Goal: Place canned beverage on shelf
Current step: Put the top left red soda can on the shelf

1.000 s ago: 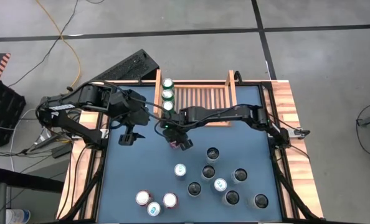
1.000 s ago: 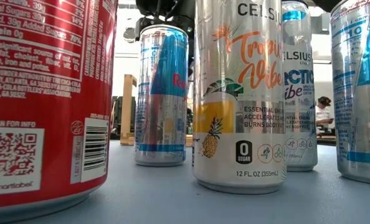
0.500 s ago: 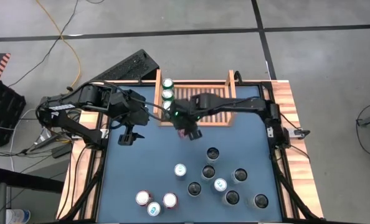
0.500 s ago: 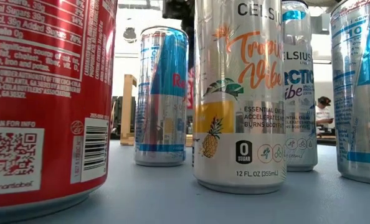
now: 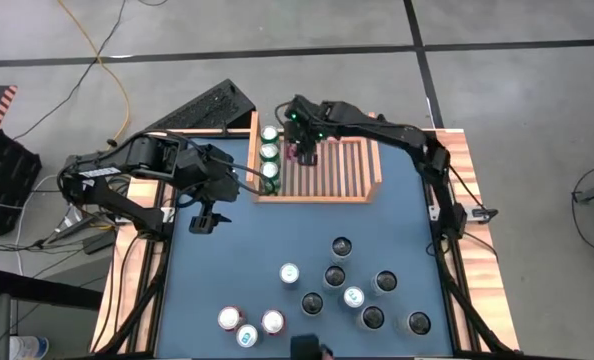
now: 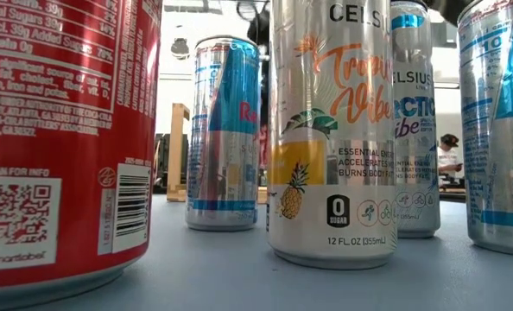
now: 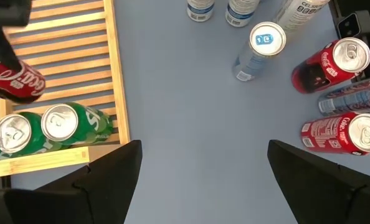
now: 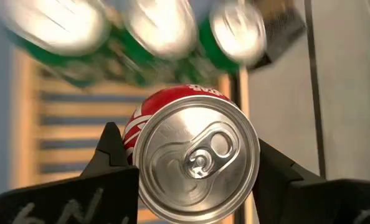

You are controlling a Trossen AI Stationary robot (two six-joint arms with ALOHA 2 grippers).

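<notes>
The shelf [image 5: 337, 170] is a light-wood slatted tray at the table's far edge. Three green cans [image 5: 269, 152] stand in a row along its left wall. My right gripper [image 5: 302, 150] is over the shelf's far left part, just right of the green cans, and is shut on a red cola can [image 8: 197, 158]. That can also shows in the left wrist view [image 7: 17, 79]. My left gripper [image 5: 203, 220] hangs open and empty over the blue table top, left of the shelf. My right gripper pinches the red can between its two fingers [image 8: 113, 152], one on each side of the can's wall just below its silver top [image 8: 235, 134]. The fingers come from above, pointing down. The can is upright over the slats; I cannot tell whether its bottom touches them.
Several dark-topped and silver cans [image 5: 342, 245] stand on the blue mat at the near right. Three more [image 5: 247, 322] stand at the near left. In the low view a red can [image 6: 58, 138] and tall silver cans [image 6: 330, 130] stand close by. The shelf's right part [image 5: 352, 160] holds no cans.
My right gripper has carried the red can from over the table's middle toward the far edge, over the shelf's near wall, to the slats beside the green cans. The can has stayed upright in the hold.
</notes>
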